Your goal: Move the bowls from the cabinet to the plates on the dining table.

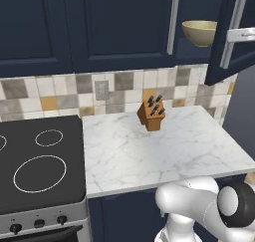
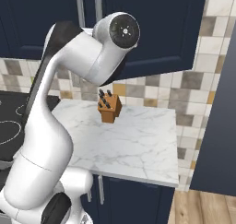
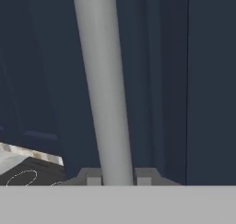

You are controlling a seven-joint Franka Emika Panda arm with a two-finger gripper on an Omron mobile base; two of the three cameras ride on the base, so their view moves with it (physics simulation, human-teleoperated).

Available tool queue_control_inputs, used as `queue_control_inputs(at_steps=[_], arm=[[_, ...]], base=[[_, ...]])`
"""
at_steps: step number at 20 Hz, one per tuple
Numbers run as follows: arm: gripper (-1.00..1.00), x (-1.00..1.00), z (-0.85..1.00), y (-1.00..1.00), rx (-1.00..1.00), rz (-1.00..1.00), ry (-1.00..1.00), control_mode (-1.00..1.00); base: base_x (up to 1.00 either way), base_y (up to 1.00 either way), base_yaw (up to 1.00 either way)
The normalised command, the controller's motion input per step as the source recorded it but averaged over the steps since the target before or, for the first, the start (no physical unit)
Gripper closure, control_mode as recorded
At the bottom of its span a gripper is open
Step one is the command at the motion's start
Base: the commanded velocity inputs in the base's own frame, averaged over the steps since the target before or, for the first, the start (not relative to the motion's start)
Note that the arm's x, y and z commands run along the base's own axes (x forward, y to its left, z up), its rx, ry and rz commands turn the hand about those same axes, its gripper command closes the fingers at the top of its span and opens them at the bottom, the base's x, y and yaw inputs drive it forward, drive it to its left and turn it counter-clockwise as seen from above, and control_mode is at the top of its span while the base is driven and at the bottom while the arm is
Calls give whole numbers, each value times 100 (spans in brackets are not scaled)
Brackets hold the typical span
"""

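Clamping shut on a silver bar handle (image 3: pixel 102 85), with the claw (image 3: pixel 117 177) seated near the middle of the bar and one dark fingertip (image 3: pixel 90 176) pressing each side of it. Running up and away from the claw at a slight lean, that handle, against the flat navy door of the cabinet (image 1: pixel 119 27). Standing ajar at the cabinet's right end, that same door (image 1: pixel 230 34), swung out into the room with its bar handle held in the claw and its lower edge overhanging the counter's right corner. Sitting inside the opened compartment, just left of that swung door, one bowl (image 1: pixel 200 32), upright on the shelf, tan outside and olive-yellow within; only part of it showing past the door frame.

Lying well below the claw, the marble counter (image 1: pixel 159 151), mostly bare, with its front edge running straight and its right edge ending at open floor (image 2: pixel 203 209). Leaving broad free room across the top on every side of the knife block (image 1: pixel 151 114), which is standing near the tiled back wall (image 1: pixel 64 94). Butting against the counter's left edge, the black stove top (image 1: pixel 40 161) with white ring marks, a corner of it also appearing low and left of the claw in the hand view. Rising from the base in the right base view, the white arm (image 2: pixel 69 80), bending upward toward the cabinet doors.
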Motion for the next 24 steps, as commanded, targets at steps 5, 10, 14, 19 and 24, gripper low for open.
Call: queue_control_inputs(at_steps=[5, 10, 14, 19, 24], arm=[[100, -51, 0, -35, 0, 9, -3, -100], [100, -50, 0, -34, 0, 4, -4, -100], [100, -39, 0, -32, 0, 1, -4, -100], [100, -26, 0, -35, 0, 0, -1, -100], [100, -20, -3, -42, 0, 0, 0, -100]], base=[[0, 0, 0], [0, 0, 0], [0, 0, 0], [0, 0, 0], [0, 0, 0]])
